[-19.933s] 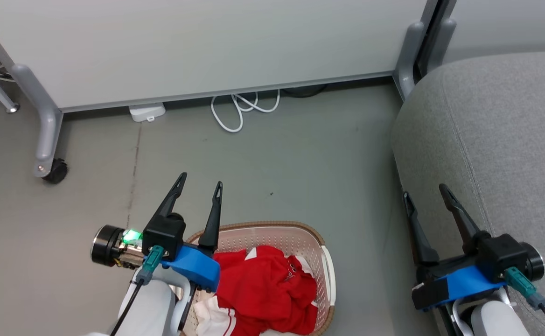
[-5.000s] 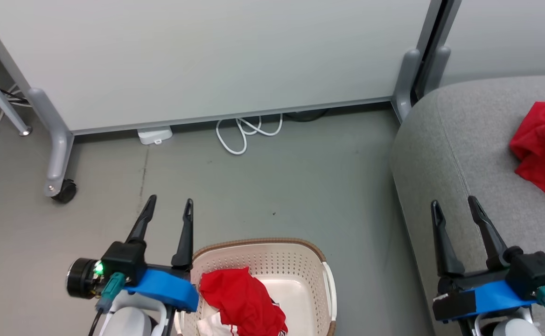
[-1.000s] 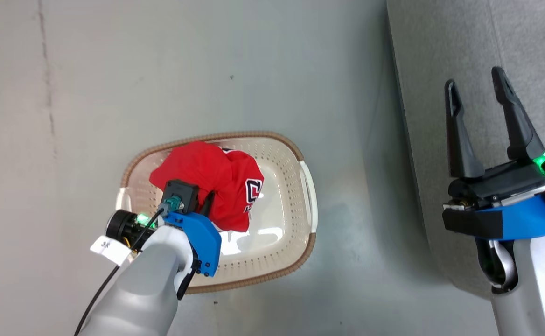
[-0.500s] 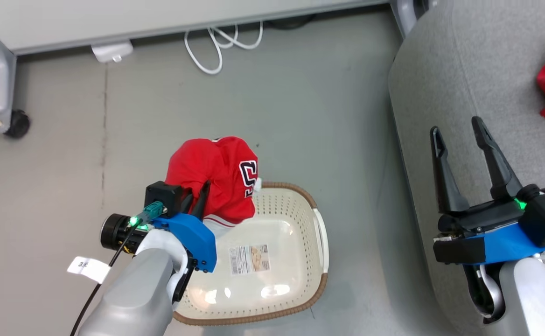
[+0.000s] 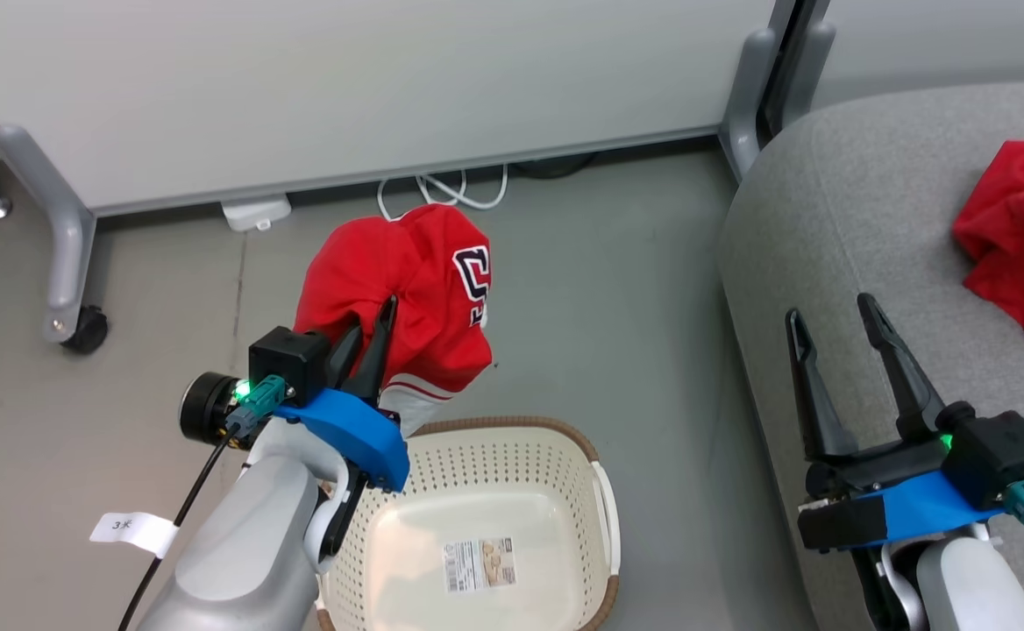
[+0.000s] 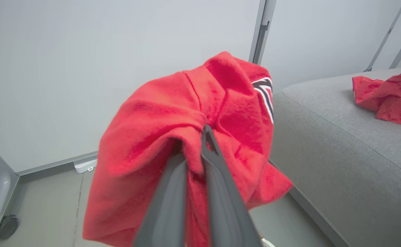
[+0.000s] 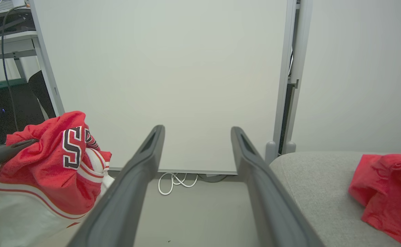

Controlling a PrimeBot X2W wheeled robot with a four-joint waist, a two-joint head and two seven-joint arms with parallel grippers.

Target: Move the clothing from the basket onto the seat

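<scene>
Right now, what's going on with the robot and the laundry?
The left hand is shut on the red and white garment, holding it in the air by the basket, which has no clothing in it. The plain red garment already lies on the grey seat. The right hand is open and empty, hovering by the seat's edge.

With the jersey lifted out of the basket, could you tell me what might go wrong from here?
1. The left gripper is shut on just a bunched fold of the red and white garment; the rest hangs loose and might slip down to the floor.
2. The open right gripper stands at the edge of the seat, so trailing cloth could snag on it.
</scene>
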